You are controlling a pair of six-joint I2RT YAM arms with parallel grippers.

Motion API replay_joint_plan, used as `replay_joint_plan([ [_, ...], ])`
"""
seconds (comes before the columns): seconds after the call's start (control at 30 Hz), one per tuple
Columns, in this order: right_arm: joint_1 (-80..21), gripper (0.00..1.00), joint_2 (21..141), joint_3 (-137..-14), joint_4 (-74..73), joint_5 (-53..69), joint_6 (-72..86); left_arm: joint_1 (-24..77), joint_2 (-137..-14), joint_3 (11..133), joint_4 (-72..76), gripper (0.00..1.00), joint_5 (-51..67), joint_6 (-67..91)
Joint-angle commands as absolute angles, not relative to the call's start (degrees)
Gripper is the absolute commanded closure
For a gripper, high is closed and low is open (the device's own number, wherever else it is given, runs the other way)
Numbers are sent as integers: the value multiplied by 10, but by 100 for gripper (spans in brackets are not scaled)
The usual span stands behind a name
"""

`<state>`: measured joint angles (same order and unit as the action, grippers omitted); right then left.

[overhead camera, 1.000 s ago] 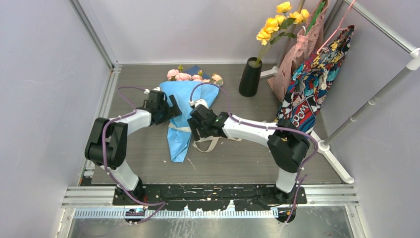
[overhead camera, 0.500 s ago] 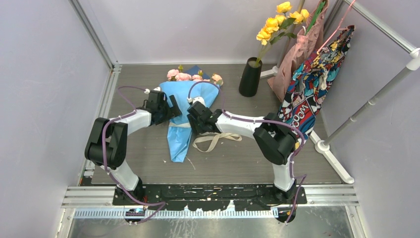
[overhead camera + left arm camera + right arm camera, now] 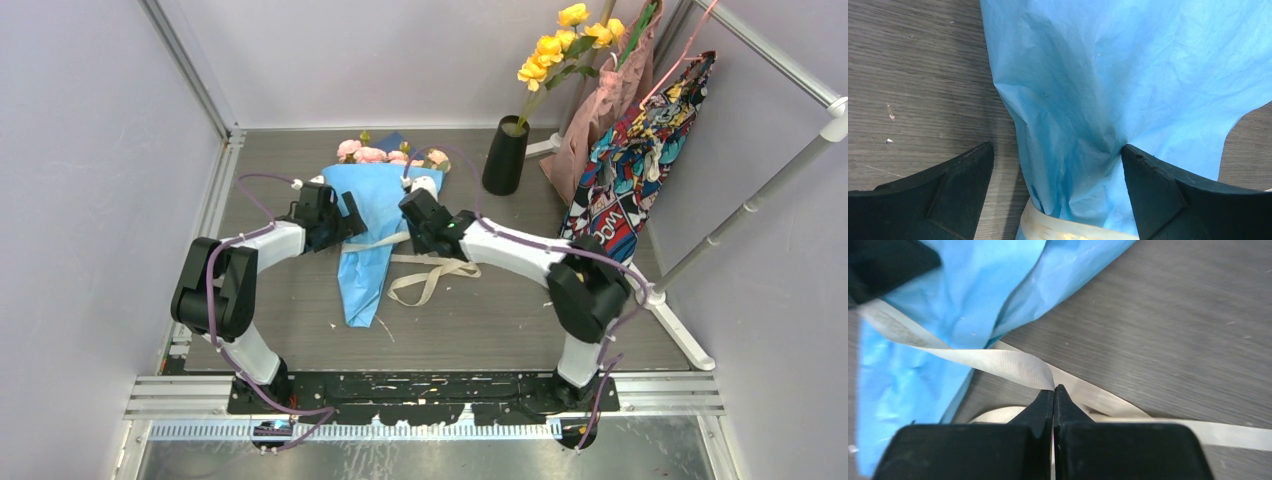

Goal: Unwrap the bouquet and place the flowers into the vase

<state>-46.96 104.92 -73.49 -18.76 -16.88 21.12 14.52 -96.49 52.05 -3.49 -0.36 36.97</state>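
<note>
Two tools at bouquet: R tool now pinched on ribbon, moved twd vase; L tool spread, unchanged.

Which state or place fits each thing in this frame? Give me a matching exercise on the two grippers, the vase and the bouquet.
Column one:
1. left gripper
2. right gripper
3. vase
4. bouquet

Column two:
A. shut on the cream ribbon
B. lying flat on the table
C. open, one finger beside the blue paper, the other over it
D. upright at the back, yellow flowers in it

Pairs: 1-C, 2-A, 3-D, 4-B
</note>
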Motion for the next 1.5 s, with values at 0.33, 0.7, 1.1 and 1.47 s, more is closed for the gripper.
replay_joint_plan([
  [0.33, -397, 29, 900, -730, -183, -211, 194, 142, -969, 501, -58, 0, 13, 364],
  [0.7, -427, 12, 1002, -725, -191, -145, 227, 142, -965, 501, -59, 0, 19, 361],
  [1.1, -436, 14, 1106, -725, -139, -111, 225, 142, -959, 500, -62, 0, 28, 360],
  [1.47, -427, 74, 1118, -718, -132, -94, 231, 142, -950, 500, -70, 0, 18, 354],
])
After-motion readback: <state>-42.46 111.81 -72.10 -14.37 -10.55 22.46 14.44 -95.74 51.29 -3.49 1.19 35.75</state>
